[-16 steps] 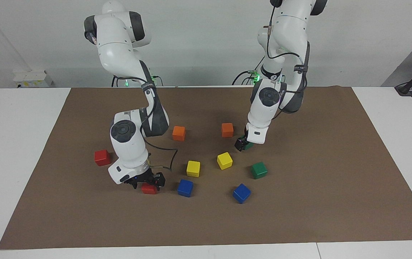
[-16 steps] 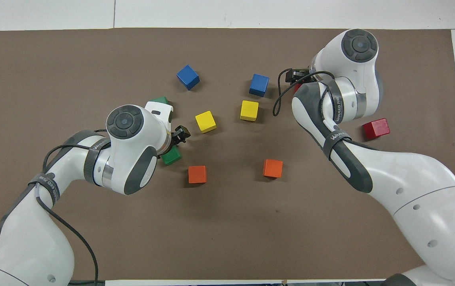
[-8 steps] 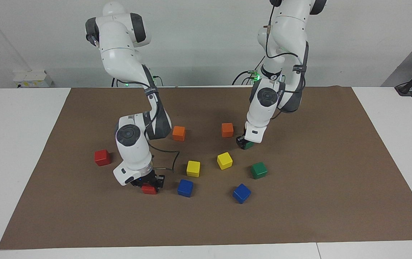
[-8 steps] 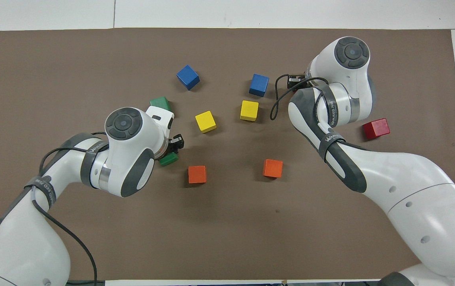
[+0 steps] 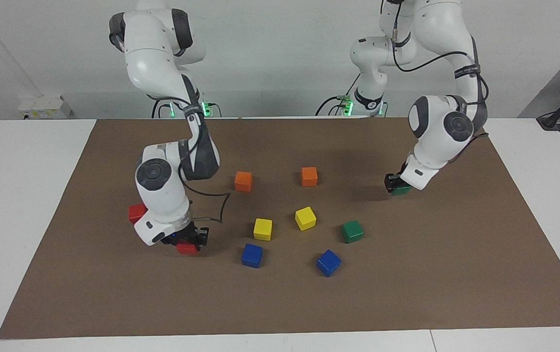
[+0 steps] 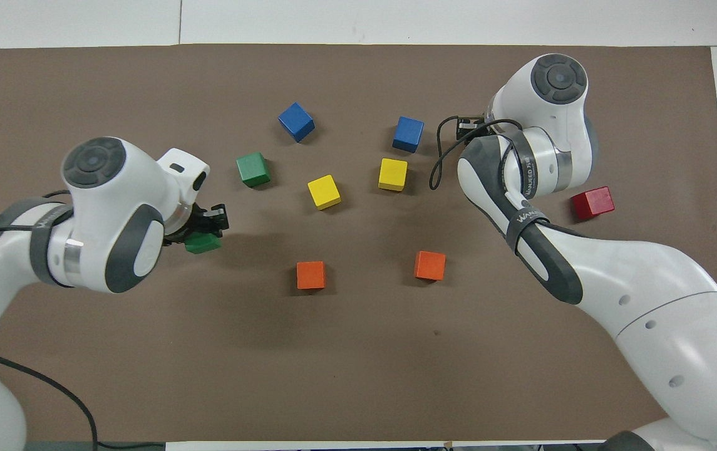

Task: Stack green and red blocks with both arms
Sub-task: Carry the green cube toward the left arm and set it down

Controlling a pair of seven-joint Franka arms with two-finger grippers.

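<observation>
My left gripper (image 5: 396, 185) (image 6: 210, 228) is shut on a dark green block (image 5: 402, 190) (image 6: 203, 243), low over the mat toward the left arm's end. The other green block (image 5: 352, 231) (image 6: 252, 169) rests on the mat beside the blue and yellow cubes. My right gripper (image 5: 188, 241) (image 6: 468, 128) is shut on a red block (image 5: 187, 249), low over the mat; the overhead view hides that block under the arm. A second red block (image 5: 135, 212) (image 6: 592, 203) lies toward the right arm's end, partly covered by the right arm in the facing view.
Two orange cubes (image 5: 243, 181) (image 5: 309, 176) sit nearer to the robots. Two yellow cubes (image 5: 262, 229) (image 5: 305, 218) lie mid-mat, and two blue cubes (image 5: 252, 255) (image 5: 328, 262) farther out. A brown mat (image 5: 456, 274) covers the white table.
Both grippers shut on their blocks. The left arm swung its green block out toward its own end of the table. The right arm shifted its red block a little toward the other red one.
</observation>
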